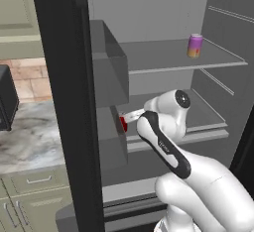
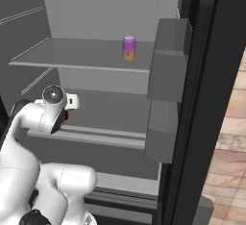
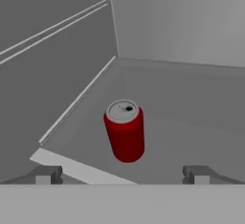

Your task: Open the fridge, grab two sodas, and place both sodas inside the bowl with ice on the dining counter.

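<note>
Spread wide and empty, the gripper [image 3: 122,174] is seen at six o'clock in the hand view, short of the red soda [image 3: 125,130] standing upright on the fridge [image 1: 163,8] shelf. At one o'clock in the left base view, the purple soda [image 1: 195,45] is seen on the upper shelf [image 1: 158,57].

Red can [image 1: 123,123] mostly hidden behind door bin [image 1: 110,142] and arm.
</note>
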